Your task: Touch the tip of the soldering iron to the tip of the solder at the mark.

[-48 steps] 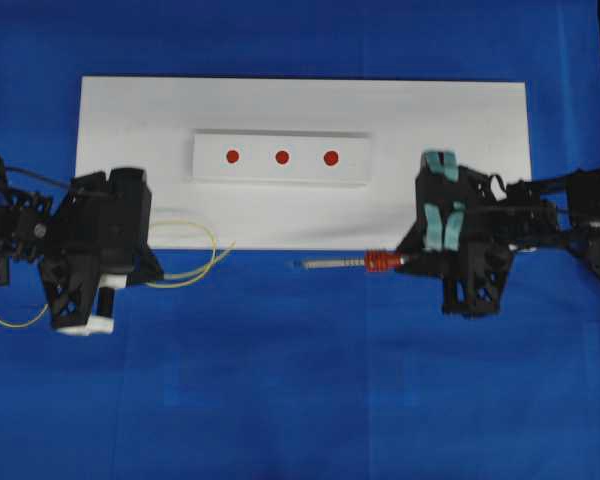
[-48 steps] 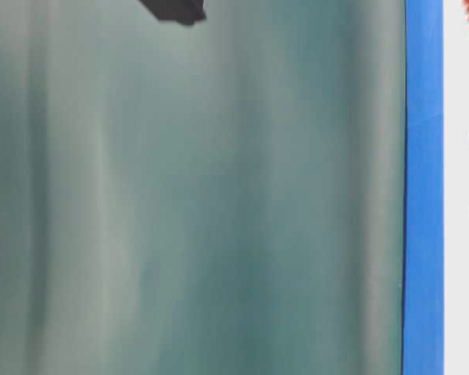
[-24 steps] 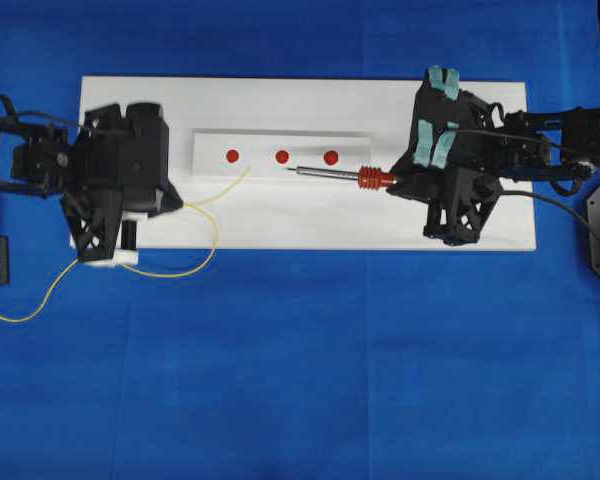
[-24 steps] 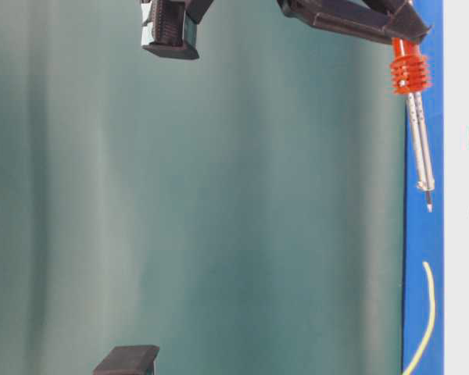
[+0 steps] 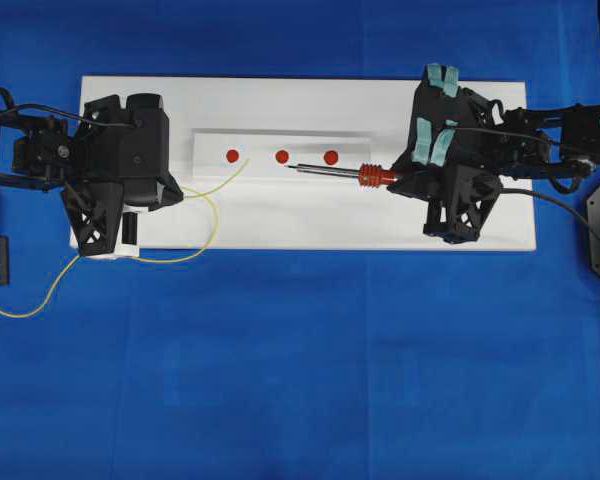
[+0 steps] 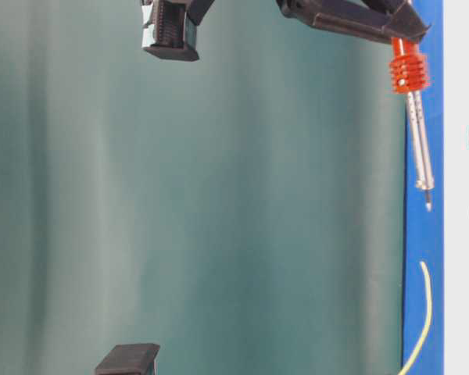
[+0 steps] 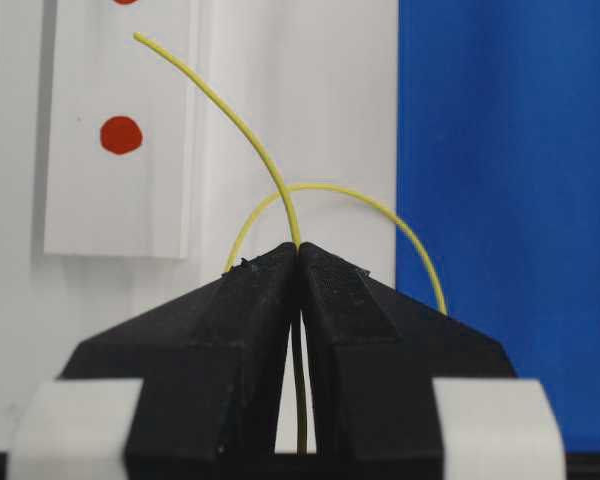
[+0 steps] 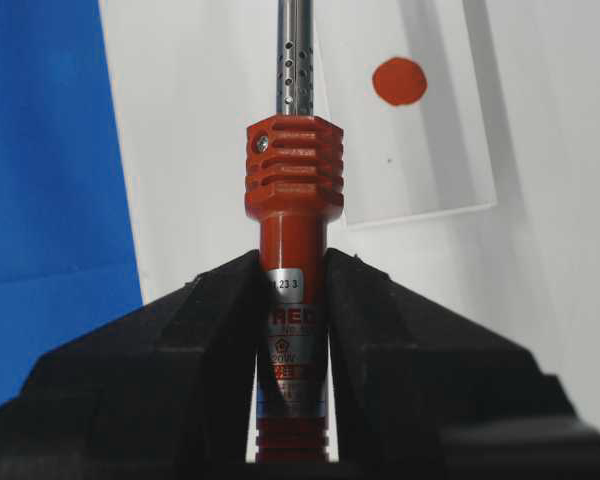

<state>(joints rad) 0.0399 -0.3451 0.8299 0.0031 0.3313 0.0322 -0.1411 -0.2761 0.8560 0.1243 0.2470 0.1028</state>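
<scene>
Both tools are over the board now, tips not touching yet

Within a second both arms have swung up from the blue cloth: the right gripper (image 8: 295, 300) clamps the soldering iron (image 5: 332, 171), tip near the middle red mark (image 5: 282, 156), while the left gripper (image 7: 300, 255) pinches the solder (image 5: 223, 180), tip just right of the left mark (image 5: 233, 155). Looks like closing that gap is what's left.

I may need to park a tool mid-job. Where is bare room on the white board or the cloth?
Free: the white board strip above the small marked plate, and the blue cloth below the board. Crowded: the plate's front edge, where the solder and soldering iron converge, and both board ends under the left pincer and right pincer.
</scene>
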